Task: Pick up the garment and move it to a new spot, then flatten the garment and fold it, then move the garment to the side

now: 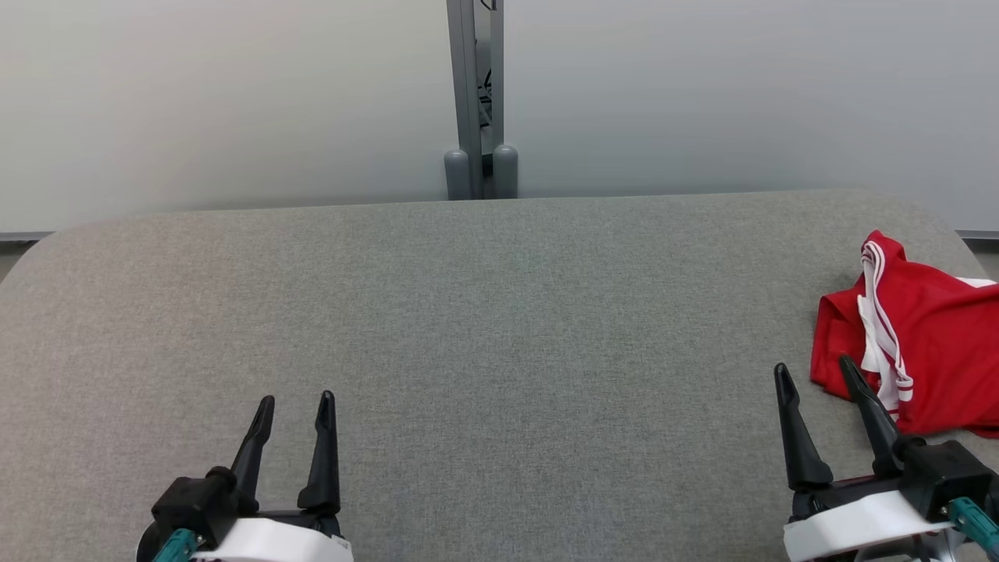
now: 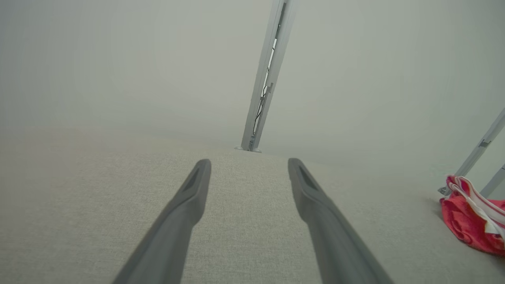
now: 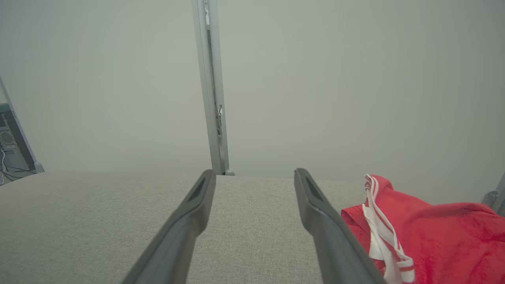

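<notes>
The garment (image 1: 929, 343) is red with white stripes and lies crumpled at the table's right edge; it also appears as the red garment (image 3: 434, 232) and, far right, the garment (image 2: 469, 221). My right gripper (image 1: 815, 375) stands open at the lower right, its right finger over the garment's near left edge, with nothing between its fingers. The same right gripper (image 3: 252, 175) has the cloth just right of its right finger. My left gripper (image 1: 295, 402) is open at the lower left over bare table, far from the garment; in its own view the left gripper (image 2: 248, 163) holds nothing.
The grey fabric-covered table (image 1: 484, 312) has rounded far corners. Behind it stand pale partition panels joined by a grey post (image 1: 476, 94). Some equipment (image 3: 10, 146) shows beyond the table's left end.
</notes>
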{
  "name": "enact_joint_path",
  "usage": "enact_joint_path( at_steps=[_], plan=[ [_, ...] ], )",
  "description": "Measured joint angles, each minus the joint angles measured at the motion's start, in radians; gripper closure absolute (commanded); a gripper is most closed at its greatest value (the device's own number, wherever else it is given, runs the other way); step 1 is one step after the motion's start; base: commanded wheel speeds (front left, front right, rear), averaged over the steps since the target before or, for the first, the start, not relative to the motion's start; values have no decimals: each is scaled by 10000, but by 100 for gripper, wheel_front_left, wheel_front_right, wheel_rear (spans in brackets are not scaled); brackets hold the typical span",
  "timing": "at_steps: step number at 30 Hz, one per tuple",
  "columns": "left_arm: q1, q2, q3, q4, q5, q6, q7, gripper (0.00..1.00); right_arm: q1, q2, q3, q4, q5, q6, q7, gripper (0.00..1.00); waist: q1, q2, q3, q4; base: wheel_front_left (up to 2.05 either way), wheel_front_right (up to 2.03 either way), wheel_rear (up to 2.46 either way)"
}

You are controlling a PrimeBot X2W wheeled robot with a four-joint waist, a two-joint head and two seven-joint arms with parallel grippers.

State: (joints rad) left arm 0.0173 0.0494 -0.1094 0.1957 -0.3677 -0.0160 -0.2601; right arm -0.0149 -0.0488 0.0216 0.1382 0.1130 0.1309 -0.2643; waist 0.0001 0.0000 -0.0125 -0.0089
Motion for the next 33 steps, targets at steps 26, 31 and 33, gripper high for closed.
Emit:
enact_joint_path(
  at_steps=[26, 31, 33],
  plan=[
    [164, -8, -403, 217, 943, 523, 4, 100, 17, 10, -374, 232, 54, 0, 0, 100, 0, 0, -139, -12, 0, 0, 0],
    [571, -44, -441, 725, 913, 523, 50, 100, 410, 180, -385, 782, 82, -2, 36, 100, -1, 0, -139, -12, 0, 0, 0],
    [616, -46, -443, 746, 581, 518, 132, 100, 451, 192, -445, 830, 405, -2, 194, 100, 0, 0, -136, -11, 0, 0, 0]
  ],
)
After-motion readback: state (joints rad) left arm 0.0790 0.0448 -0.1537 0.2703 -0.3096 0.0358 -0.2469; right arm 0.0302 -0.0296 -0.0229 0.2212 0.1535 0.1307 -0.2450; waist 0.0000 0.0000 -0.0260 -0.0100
